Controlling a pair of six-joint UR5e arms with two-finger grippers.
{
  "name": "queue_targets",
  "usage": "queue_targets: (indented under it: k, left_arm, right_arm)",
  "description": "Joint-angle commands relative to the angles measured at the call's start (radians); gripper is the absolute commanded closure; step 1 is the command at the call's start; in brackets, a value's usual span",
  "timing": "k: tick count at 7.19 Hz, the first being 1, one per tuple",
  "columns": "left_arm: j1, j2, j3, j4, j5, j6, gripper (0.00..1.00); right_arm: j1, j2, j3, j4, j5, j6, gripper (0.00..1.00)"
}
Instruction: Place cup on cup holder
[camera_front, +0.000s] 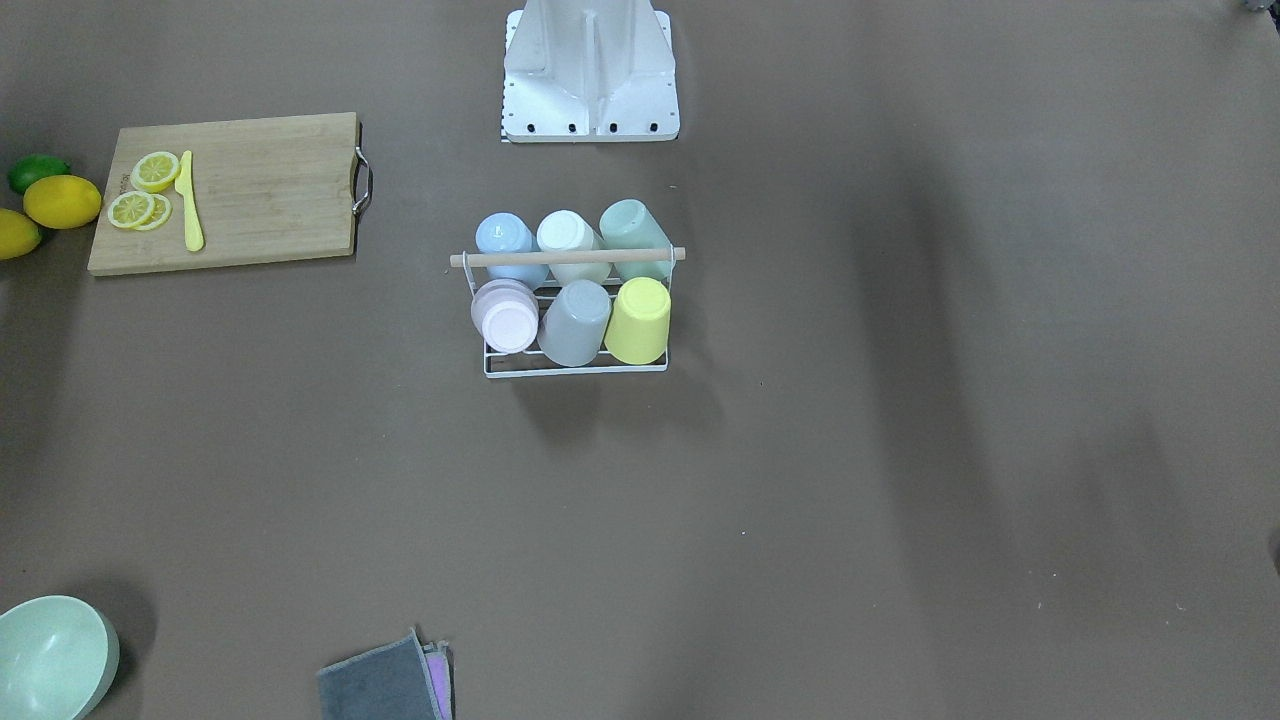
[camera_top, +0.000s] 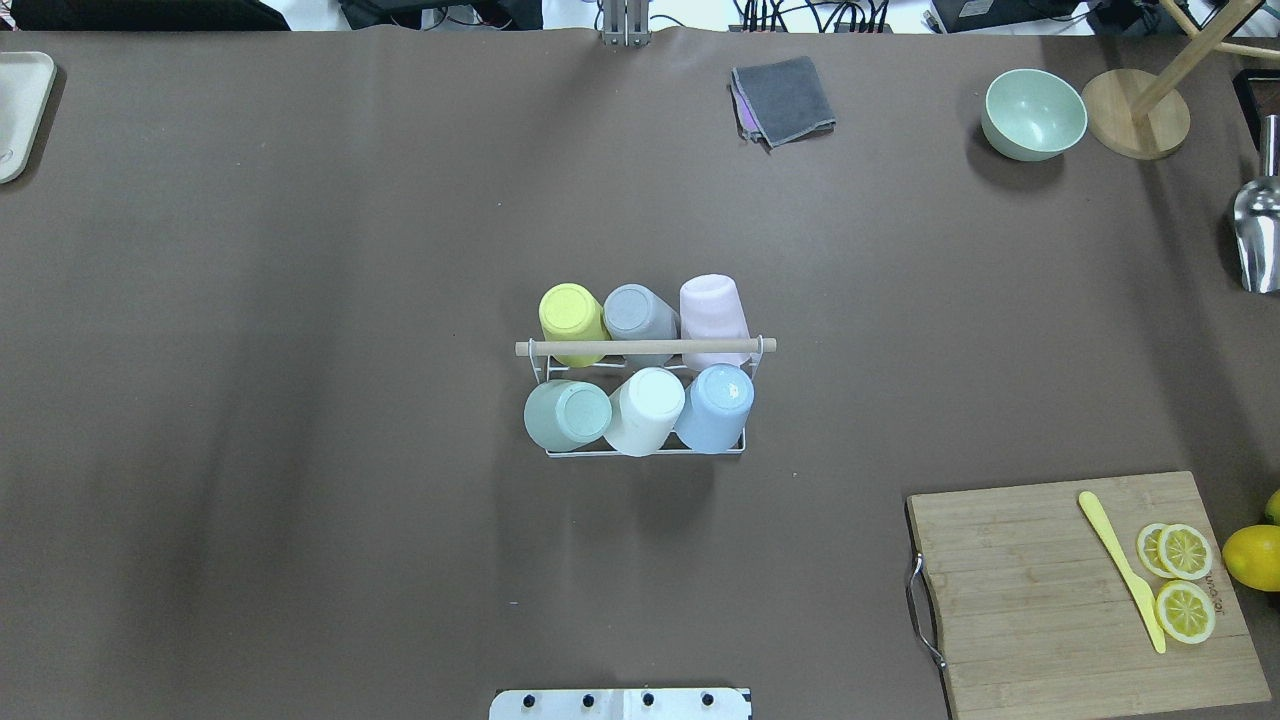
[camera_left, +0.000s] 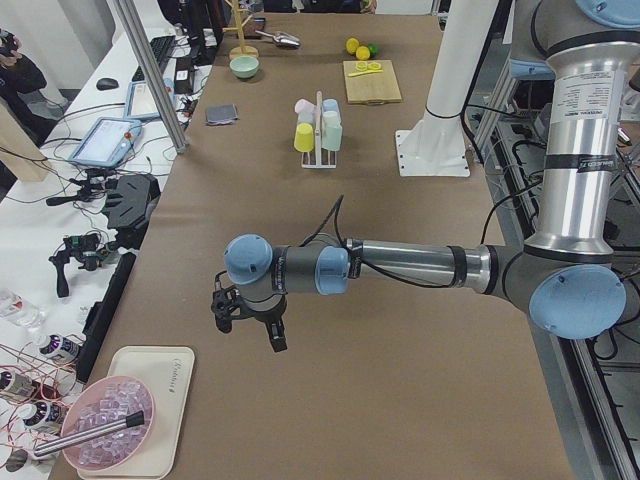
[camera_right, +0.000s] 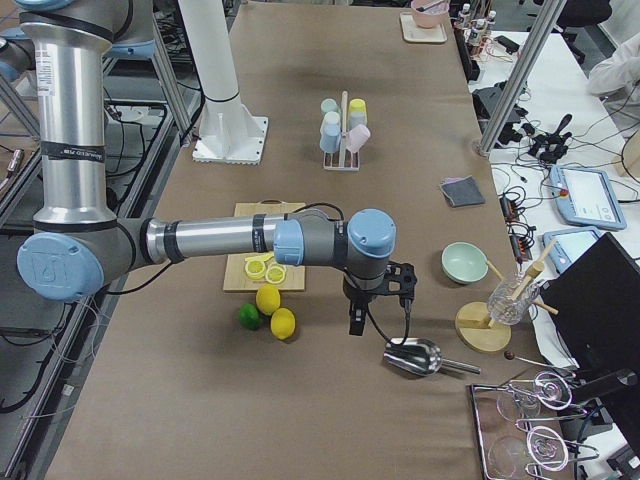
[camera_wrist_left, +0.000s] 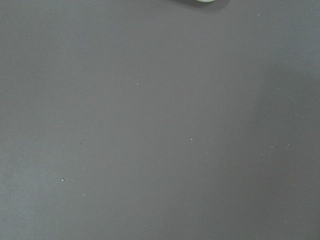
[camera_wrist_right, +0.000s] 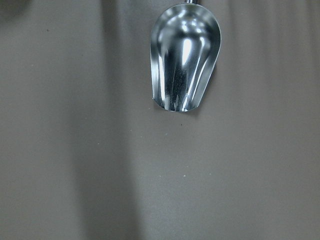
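The left gripper (camera_left: 247, 325), a black claw on a grey and blue wrist, hangs over bare matte brown table cover; its jaws are wide apart. The right gripper's jaws are wide apart too, and it hangs just beside a shiny metal scoop (camera_wrist_right: 184, 60) with a rounded, tapering bowl. Seen from overhead, a pale flat tray (camera_top: 20, 110) sits at ten o'clock from the table's centre. At the centre stands the cup holder (camera_top: 645, 453), thin white wire with a round light-wood rod (camera_top: 645, 347) across its top. Six smooth, tapered cups sit tilted, bottoms up, on it. On the twelve o'clock side of the rod are the yellow cup (camera_top: 572, 318), grey cup (camera_top: 640, 312) and pink cup (camera_top: 712, 308). On the six o'clock side are the green cup (camera_top: 565, 415), white cup (camera_top: 645, 408) and blue cup (camera_top: 715, 405). A folded grey cloth (camera_top: 785, 98) lies at one o'clock, a round mint bowl (camera_top: 1033, 113) at two o'clock. At four o'clock a grained bamboo board (camera_top: 1040, 580) carries a yellow knife (camera_top: 1122, 570) and lemon slices (camera_top: 1183, 551).
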Motion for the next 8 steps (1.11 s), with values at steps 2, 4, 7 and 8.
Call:
queue_targets:
  k: [2,4,7,8]
  left_arm:
    - [-0.001,0.003,0.003,-0.001,-0.001,0.002,0.03]
    - [-0.002,0.006,0.006,-0.001,-0.001,0.004,0.03]
    - [-0.001,0.023,0.004,-0.004,0.000,0.007,0.03]
    - [-0.001,0.023,0.006,-0.004,0.000,0.005,0.03]
  right_arm:
    - [-0.001,0.018,-0.031,0.005,-0.017,-0.001,0.01]
    - [0.000,0.009,-0.032,0.003,-0.023,0.001,0.01]
    - [0.000,0.000,-0.032,0.006,-0.023,0.001,0.01]
    - [0.000,0.000,-0.028,0.005,-0.023,0.001,0.01]
